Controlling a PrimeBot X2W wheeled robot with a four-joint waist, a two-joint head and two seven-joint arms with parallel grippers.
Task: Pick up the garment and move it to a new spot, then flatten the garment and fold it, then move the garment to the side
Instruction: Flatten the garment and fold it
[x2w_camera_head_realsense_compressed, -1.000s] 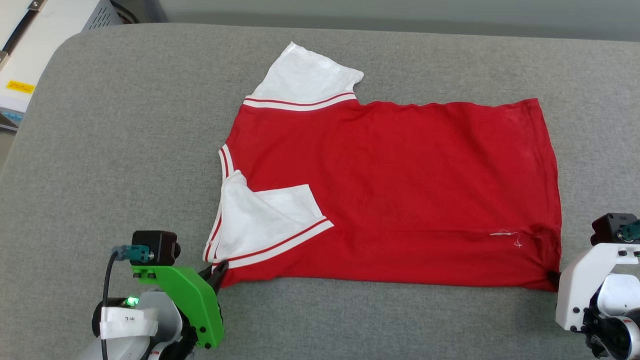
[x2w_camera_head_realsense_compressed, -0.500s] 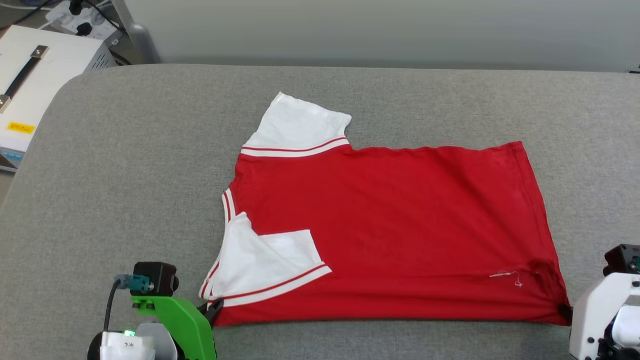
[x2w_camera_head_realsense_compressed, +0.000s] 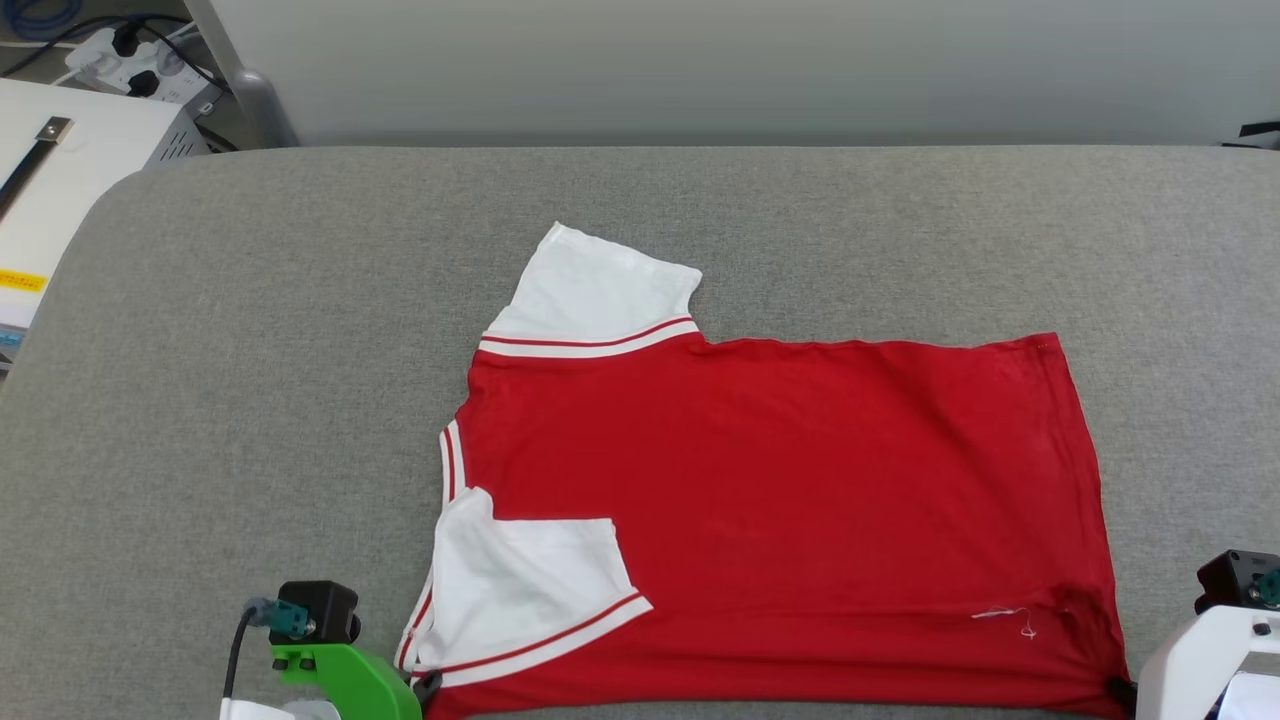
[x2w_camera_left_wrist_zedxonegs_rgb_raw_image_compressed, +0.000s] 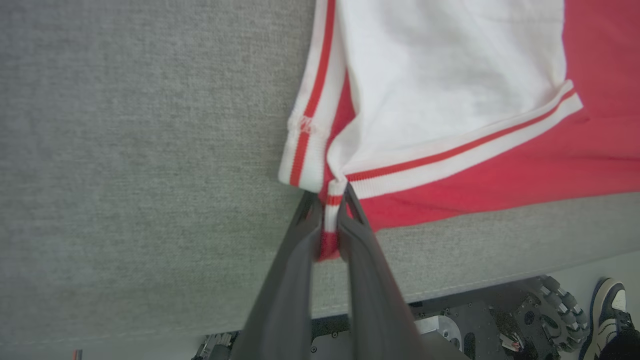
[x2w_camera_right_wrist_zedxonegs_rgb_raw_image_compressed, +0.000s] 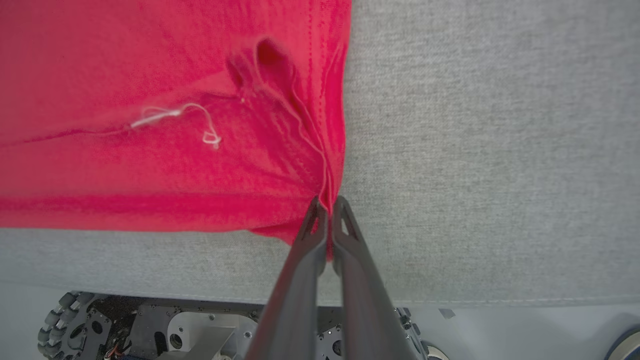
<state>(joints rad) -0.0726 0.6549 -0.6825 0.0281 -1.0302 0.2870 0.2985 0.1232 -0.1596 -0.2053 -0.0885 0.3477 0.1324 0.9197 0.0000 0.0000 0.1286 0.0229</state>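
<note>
The red T-shirt (x2w_camera_head_realsense_compressed: 780, 500) lies spread on the grey worktop (x2w_camera_head_realsense_compressed: 250, 350), neck to the left, hem to the right, its near white sleeve (x2w_camera_head_realsense_compressed: 530, 580) folded in over the body. The left claw (x2w_camera_left_wrist_zedxonegs_rgb_raw_image_compressed: 330, 220) pinches its near-left corner at the striped trim. The right claw (x2w_camera_right_wrist_zedxonegs_rgb_raw_image_compressed: 327, 217) pinches the near-right hem corner.
</note>
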